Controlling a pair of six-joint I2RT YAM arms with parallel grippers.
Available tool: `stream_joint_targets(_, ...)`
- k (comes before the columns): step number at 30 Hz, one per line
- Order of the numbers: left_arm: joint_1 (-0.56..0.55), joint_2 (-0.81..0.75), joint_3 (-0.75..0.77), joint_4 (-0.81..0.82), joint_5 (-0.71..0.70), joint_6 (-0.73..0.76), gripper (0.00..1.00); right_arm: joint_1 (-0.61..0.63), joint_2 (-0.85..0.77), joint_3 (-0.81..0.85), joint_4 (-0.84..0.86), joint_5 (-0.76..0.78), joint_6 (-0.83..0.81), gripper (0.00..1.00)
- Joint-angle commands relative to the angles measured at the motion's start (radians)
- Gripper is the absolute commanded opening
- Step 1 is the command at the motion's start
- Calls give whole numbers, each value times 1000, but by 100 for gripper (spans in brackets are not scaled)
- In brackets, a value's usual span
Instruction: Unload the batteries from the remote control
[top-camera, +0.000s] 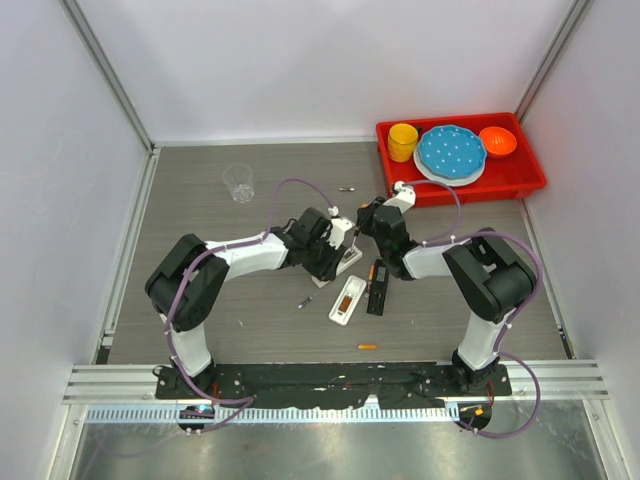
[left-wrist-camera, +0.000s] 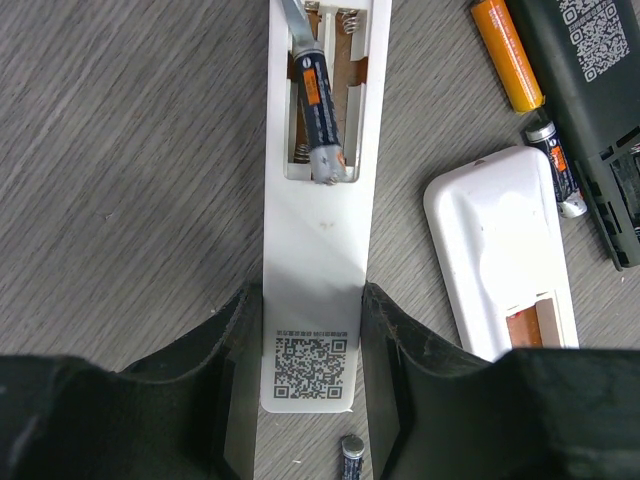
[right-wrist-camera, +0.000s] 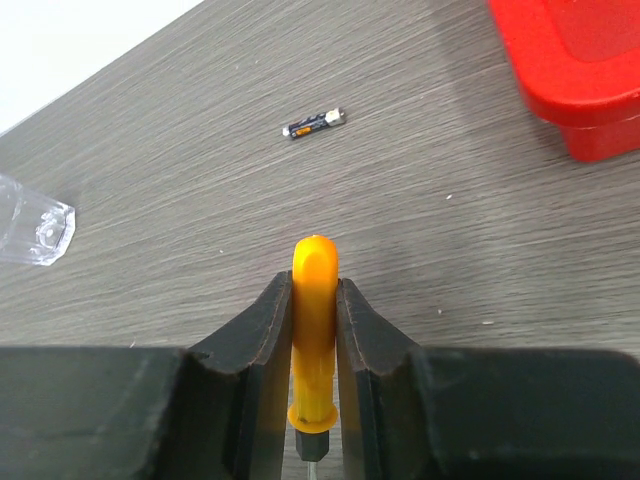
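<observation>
**Batteries mostly out, one left in the white remote (left-wrist-camera: 315, 230)**

Looks like the job is well along but not finished. The white remote's back is open, and one dark battery (left-wrist-camera: 320, 105) with an orange label sits in one slot of its bay. The slot next to it shows only springs.

The left end effector (left-wrist-camera: 312, 320) is part-way open, with its fingers pressed on both long edges of that remote to pin it on the surface (left-wrist-camera: 130, 150). That puts the last battery just beyond its fingertips, further up the remote's body.

The right end effector (right-wrist-camera: 315, 285) is clamped tight on the orange-handled tool (right-wrist-camera: 314, 330). The tool's metal tip (left-wrist-camera: 293, 18) meets the far end of that battery, which I read as set up to lever it out.

Already loose:
- an orange battery (left-wrist-camera: 507, 55) and a grey battery (left-wrist-camera: 555, 165) near one long side of the white remote
- a third battery (left-wrist-camera: 352, 455) just off its near end
- a fourth battery (right-wrist-camera: 313, 124) well apart from it

A second white remote (left-wrist-camera: 500, 250) and a black remote (left-wrist-camera: 590, 100) lie on that same long side. Can't tell whether the second one's bay is empty.
</observation>
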Motion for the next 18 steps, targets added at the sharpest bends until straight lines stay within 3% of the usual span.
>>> stream_joint_targets(1,-8,53,-49,-79,30,-15,1,-10,-36,-14,53,41,11,1)
stream_joint_targets(18,-6,41,-59,-81,29,-16,1,-15,31,21,38,21,-17,1)
